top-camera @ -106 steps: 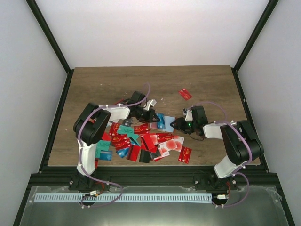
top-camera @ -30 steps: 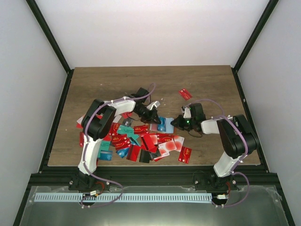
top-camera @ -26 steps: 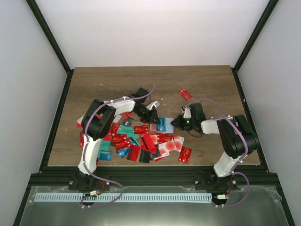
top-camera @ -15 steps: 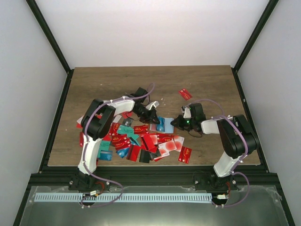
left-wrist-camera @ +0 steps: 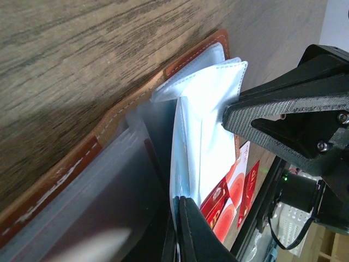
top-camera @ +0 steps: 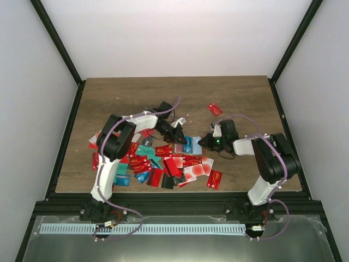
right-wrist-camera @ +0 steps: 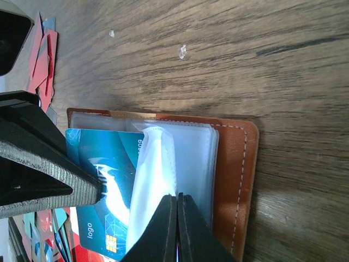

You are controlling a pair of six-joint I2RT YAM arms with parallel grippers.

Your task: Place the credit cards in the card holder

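Holder (right-wrist-camera: 242,164) lies open on bench (top-camera: 120,98), btwn the two arms, long axis across them. L jaws shut on a blue card & R jaws on a clear sleeve, from opposite sides. Blue card (right-wrist-camera: 103,164) is at a sleeve's opening, not yet in. Loose cards (top-camera: 163,164) just near-side, closer to L arm.

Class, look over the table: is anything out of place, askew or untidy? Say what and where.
Yes. The credit cards lie in a jumbled, overlapping heap toward the front of the table, while one red card sits alone, askew, farther back. The card holder has its clear sleeves fanned up.
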